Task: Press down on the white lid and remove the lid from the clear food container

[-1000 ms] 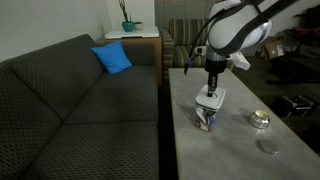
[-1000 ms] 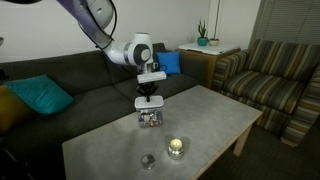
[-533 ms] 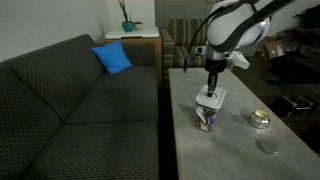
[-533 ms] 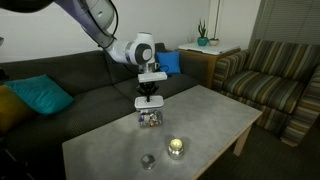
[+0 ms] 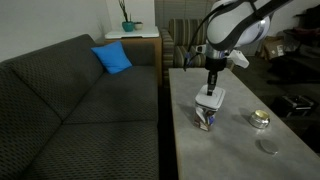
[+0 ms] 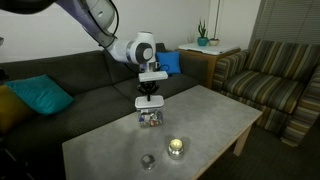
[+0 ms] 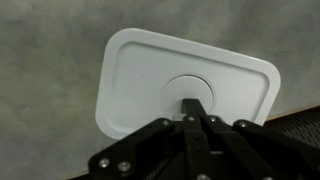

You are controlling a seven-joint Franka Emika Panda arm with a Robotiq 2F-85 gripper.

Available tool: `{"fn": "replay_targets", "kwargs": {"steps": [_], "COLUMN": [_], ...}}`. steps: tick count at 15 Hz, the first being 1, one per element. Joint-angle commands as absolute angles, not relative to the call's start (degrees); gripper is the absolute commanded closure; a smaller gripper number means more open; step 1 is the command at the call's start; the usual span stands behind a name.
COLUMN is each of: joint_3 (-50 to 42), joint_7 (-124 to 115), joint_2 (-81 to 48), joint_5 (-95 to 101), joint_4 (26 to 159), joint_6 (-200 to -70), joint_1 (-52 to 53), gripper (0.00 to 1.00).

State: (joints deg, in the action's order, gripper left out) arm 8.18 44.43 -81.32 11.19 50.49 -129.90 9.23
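Note:
The white lid fills the wrist view, flat with rounded corners and a round raised centre. It sits on the clear food container, which stands on the grey table and shows colourful contents in both exterior views. My gripper is shut, its joined fingertips pressing on the lid's centre from straight above. It also shows in both exterior views, pointing down onto the lid.
A small round metallic tin and a flat grey disc lie on the table. A dark sofa with a blue cushion stands beside it; a striped armchair stands beyond.

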Motion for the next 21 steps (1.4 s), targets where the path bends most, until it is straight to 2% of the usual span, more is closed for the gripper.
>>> {"fn": "replay_targets", "kwargs": {"steps": [1,8,9,10,20,21], "joint_3": [7.7,7.2,7.3,7.4,8.3,8.3], "joint_7": [45.6,45.7,45.8,45.8,46.3,46.4], "joint_2": [-77.4,-70.2,-69.6,-68.9,-68.8,-69.1], "joint_5": [12.5,15.5,15.6,15.8,14.8,14.7], "joint_4": [54.5,60.7,61.4,62.4,67.7,67.8], "joint_6": [-131.6,-133.7,-134.2,-134.6,-138.6,-138.5], "joint_1": [8.9,8.7,8.6,8.6,7.9,7.8], "gripper": [1.00,1.00,0.74,0.73,0.03,0.01]}}
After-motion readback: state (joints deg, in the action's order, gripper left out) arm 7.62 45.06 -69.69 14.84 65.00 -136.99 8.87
